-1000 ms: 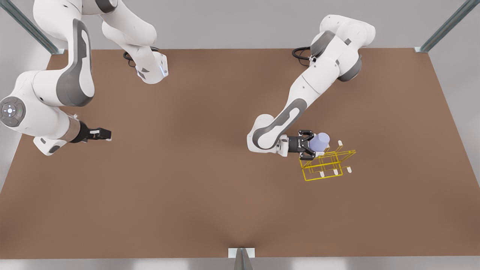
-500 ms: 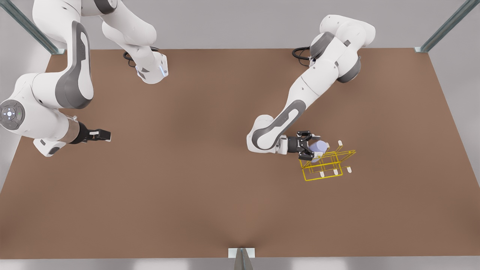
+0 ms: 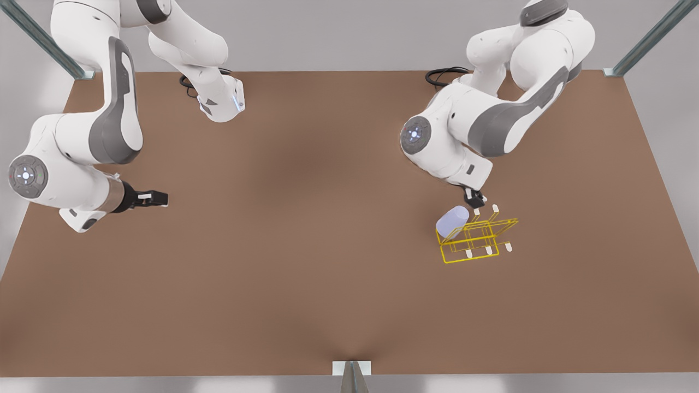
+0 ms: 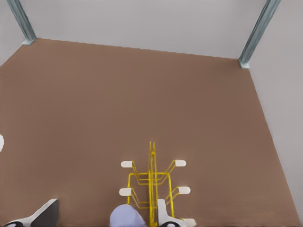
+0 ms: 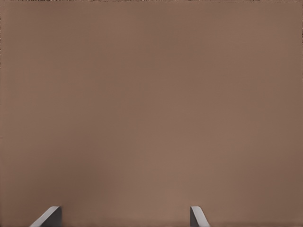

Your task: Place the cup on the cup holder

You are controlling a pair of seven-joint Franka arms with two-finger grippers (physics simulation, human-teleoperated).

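Note:
The pale lavender cup (image 3: 452, 222) rests tilted on the end of the yellow wire cup holder (image 3: 480, 240) that faces the front view's left, free of any gripper. My left gripper (image 3: 476, 202) hangs open just behind the rack, apart from the cup. In the left wrist view the cup (image 4: 127, 217) sits beside the cup holder (image 4: 151, 182), between my left gripper's (image 4: 106, 218) spread fingers (image 4: 47, 213). My right gripper (image 3: 155, 199) waits open at the front view's left, over bare table; its fingers (image 5: 49, 215) show wide apart in the right wrist view.
The brown table (image 3: 306, 245) spreads wide around the rack. Metal frame posts (image 3: 650, 38) stand at the back corners, and another post (image 3: 352, 376) is at the front edge. The two arm bases and black cables (image 3: 442, 76) are at the back.
My left gripper opened and let go of the cup, then pulled back and up from the rack as the arm folded. The cup stays tilted on the rack's end. The right arm barely shifted.

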